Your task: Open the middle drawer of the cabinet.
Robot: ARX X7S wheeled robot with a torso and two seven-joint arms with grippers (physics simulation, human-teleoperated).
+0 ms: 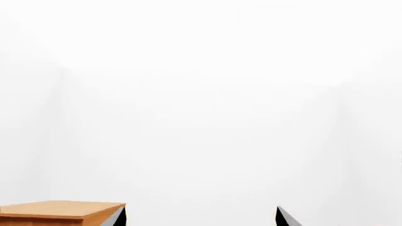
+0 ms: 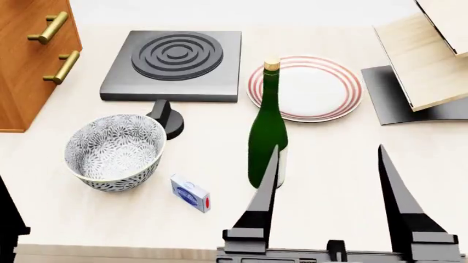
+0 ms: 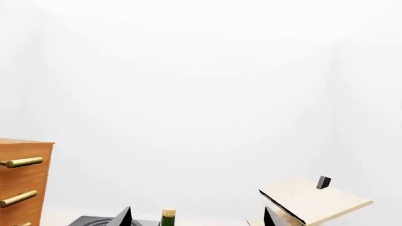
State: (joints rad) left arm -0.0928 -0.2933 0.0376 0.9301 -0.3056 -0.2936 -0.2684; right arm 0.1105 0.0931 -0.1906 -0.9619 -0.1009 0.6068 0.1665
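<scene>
The orange-brown cabinet [image 2: 26,82] stands at the table's far left; its top is cut off in the head view, where two brass bar handles [image 2: 62,67] show. In the right wrist view the cabinet [image 3: 25,181] shows three stacked handles, and the middle drawer's handle [image 3: 19,198] lies between the other two, its front flush. My right gripper [image 2: 329,164] is open and empty near the table's front edge, far right of the cabinet; its open tips show in its wrist view [image 3: 197,220]. My left gripper [image 1: 201,220] is open and empty, with the cabinet's top [image 1: 60,209] beside one fingertip.
A dark grey stove plate [image 2: 175,63] lies next to the cabinet, with a black knob [image 2: 166,116] in front of it. A patterned bowl [image 2: 113,150], a small blue-white box [image 2: 190,193], a green bottle [image 2: 267,137], a red-rimmed plate [image 2: 307,87] and a pale wood rack [image 2: 424,60] stand on the table.
</scene>
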